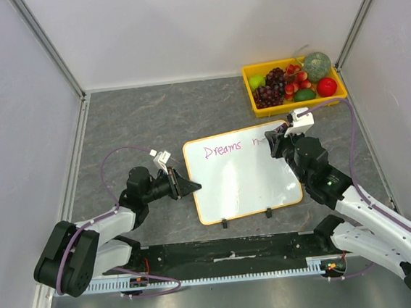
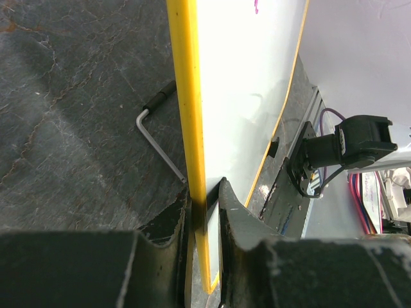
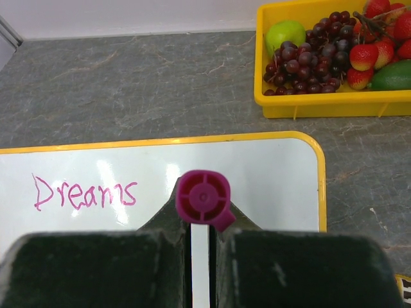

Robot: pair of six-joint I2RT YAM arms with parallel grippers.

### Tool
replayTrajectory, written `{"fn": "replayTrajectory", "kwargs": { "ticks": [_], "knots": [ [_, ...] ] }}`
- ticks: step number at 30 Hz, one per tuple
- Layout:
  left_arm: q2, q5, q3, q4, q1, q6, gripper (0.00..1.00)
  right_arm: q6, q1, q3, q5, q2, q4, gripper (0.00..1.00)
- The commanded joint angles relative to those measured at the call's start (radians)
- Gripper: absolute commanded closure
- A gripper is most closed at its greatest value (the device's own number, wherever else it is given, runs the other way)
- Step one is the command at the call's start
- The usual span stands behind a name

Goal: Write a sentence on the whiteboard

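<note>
Grey table (image 1: 130,125): left tool (image 1: 193,186) clamps whiteboard (image 1: 241,183) edge, right tool (image 1: 273,144) grips magenta marker (image 3: 203,197).

Surface: table (image 1: 137,124), dark grey top with pale marbled veining, walled on three sides by white panels.
Centre: whiteboard (image 1: 245,186) propped at a tilt on the table, a little right of middle, turned slightly out of square with the edges.
Board's near edge: two small black feet (image 1: 225,223) stood along it, pointing toward the arm bases.
Board's left edge: held in the left gripper, raised off the top.
Beside that edge: thin bent metal rod (image 2: 157,138) with a black sleeve lay on the stone-look surface.
Far right corner: yellow tray (image 1: 288,107), just beyond the board.
Near edge: long black plate (image 1: 229,250) ran across it.
</note>
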Motion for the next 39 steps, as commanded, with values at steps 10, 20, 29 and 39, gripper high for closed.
{"fn": "replayTrajectory", "kwargs": {
  "ticks": [10,20,29,39],
  "knots": [
    [0.011,-0.072,0.001,-0.051,-0.003,0.095,0.98,-0.001,-0.003,-0.013,0.041,-0.003,0.041,1.00],
    [0.011,-0.072,0.000,-0.052,-0.003,0.095,0.98,-0.005,-0.003,-0.011,0.032,0.008,0.050,1.00],
    [0.011,-0.072,0.000,-0.051,-0.003,0.095,0.98,-0.005,-0.011,-0.011,0.078,0.017,0.026,1.00],
    [0.011,-0.070,0.001,-0.051,-0.003,0.095,0.98,-0.001,-0.026,0.013,0.086,0.025,0.024,1.00]
  ]
}}
